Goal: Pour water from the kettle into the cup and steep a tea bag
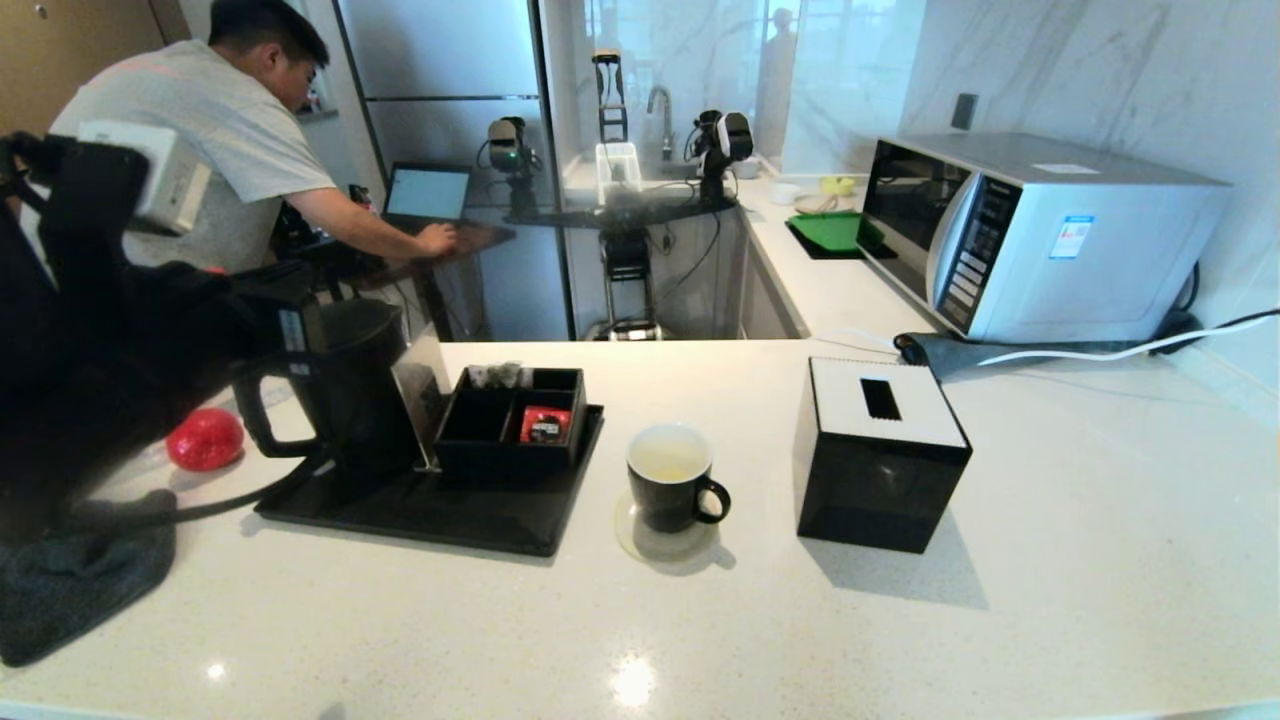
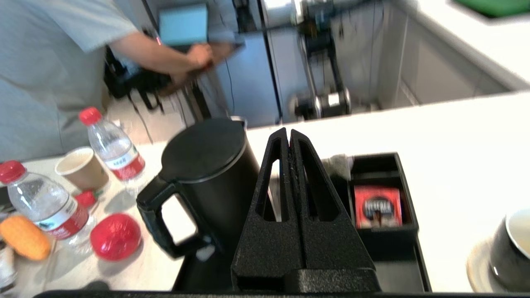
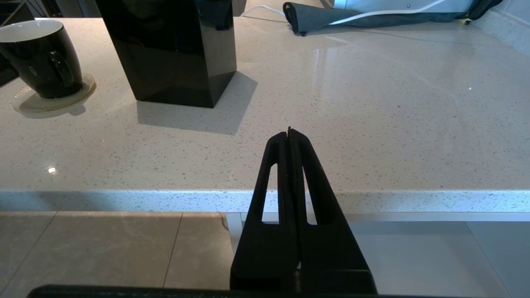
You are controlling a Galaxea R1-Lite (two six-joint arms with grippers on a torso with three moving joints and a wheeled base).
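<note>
A pale speckled counter (image 1: 1050,520) fills the kitchen, with a microwave (image 1: 1040,235) by the marble wall and a man (image 1: 200,150) typing on a laptop (image 1: 427,193) beyond. The kettle (image 1: 345,385) stands lid down on a black tray (image 1: 420,510), beside a divided box (image 1: 510,420); the cup (image 1: 668,478) sits on a coaster between tray and tissue box (image 1: 880,455). The left gripper (image 2: 289,134) is held level in front of the kettle, fingers pressed together, holding nothing. The right gripper (image 3: 289,132), likewise closed and empty, sits off the counter's front edge. The cup's contents are hard to make out
</note>
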